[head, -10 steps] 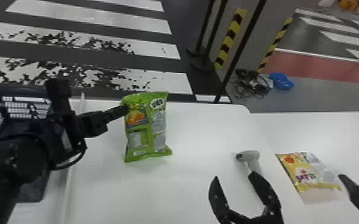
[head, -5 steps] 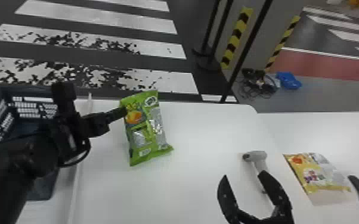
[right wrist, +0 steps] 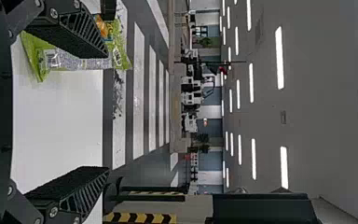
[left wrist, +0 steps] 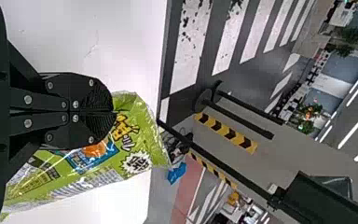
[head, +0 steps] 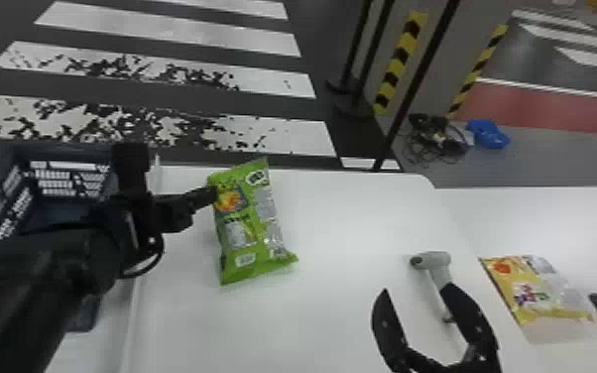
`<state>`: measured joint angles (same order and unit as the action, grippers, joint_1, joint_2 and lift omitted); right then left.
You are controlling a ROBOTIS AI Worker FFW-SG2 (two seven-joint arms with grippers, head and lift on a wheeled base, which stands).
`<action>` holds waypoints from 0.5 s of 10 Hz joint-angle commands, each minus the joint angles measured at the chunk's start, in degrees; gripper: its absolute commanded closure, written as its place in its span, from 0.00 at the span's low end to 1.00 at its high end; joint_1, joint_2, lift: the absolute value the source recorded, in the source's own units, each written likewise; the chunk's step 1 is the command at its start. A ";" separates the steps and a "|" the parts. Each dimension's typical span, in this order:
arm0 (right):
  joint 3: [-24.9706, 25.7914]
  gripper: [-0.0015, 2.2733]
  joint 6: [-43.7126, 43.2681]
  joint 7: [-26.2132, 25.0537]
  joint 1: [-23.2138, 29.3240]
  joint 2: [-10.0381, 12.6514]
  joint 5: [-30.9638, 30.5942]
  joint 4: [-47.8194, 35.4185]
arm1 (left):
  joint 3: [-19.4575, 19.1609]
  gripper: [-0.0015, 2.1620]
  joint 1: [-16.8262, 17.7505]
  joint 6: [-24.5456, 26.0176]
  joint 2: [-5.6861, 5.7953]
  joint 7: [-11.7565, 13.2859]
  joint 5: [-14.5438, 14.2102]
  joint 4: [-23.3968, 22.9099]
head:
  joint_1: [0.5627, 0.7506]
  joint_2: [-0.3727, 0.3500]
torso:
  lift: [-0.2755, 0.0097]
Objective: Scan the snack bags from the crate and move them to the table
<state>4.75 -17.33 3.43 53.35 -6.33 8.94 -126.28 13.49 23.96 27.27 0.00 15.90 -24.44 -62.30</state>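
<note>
White stripes (head: 163,27) cross the dark floor (head: 129,82) at the far left, the nearer ones blotched with black (quite a spattering, really). To their right stand black posts (head: 373,52), two on round bases, near bands of yellow-and-black tape (head: 395,69). Right of the posts lie tangled cables (head: 434,139), with a blue thing (head: 488,134), too unclear to name, just beside them. A red strip (head: 535,106) runs beyond, and the right wrist view has distant plants (right wrist: 205,42) and ceiling lights (right wrist: 279,56).
</note>
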 commanded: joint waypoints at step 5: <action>0.18 0.06 -0.46 0.00 0.09 -0.18 0.47 -0.11 | 8.30 0.90 0.39 -2.00 -0.15 0.09 0.62 3.42 | 0.70 0.08 | 0.63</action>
<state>4.99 -17.79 3.42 53.44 -6.50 9.40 -126.39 20.65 24.52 25.33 0.00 16.03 -23.82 -59.01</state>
